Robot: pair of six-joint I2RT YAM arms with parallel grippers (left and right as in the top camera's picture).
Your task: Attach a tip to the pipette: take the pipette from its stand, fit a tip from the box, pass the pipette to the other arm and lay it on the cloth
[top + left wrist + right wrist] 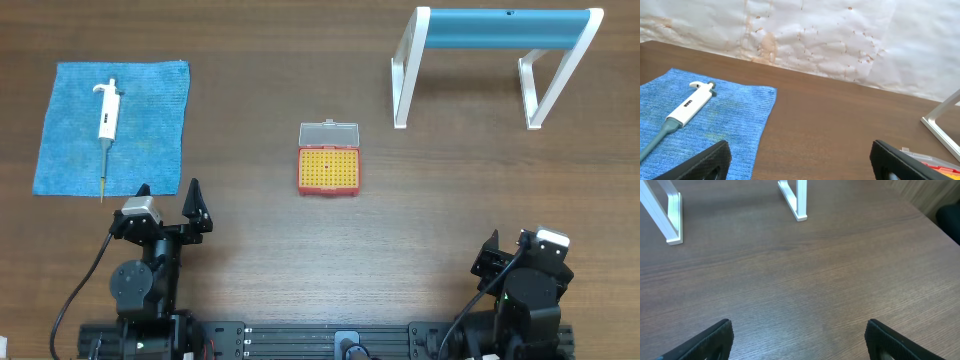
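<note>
**With both arms drawn back, the pipette lies on the cloth**

Where the wooden table (250, 260) runs widest, the stand (500, 28), a blue bar on white legs, occupies the far right corner with nothing hanging on it. The blue cloth (150, 130) lies flat at the far left. The left gripper (168, 195) sits just beside the cloth's near right corner, fingers spread wide and touching nothing. The right gripper (797, 340) is folded back near its base over bare wood, well apart from everything, its fingers likewise wide apart. The tip box (328, 170), red with a yellow rack, stands near the table's middle with its clear lid flipped open. The pipette (108, 115), white-bodied, rests lengthwise on the cloth's left half. Its thin tip (103, 182) points toward the cloth's near edge.
</note>
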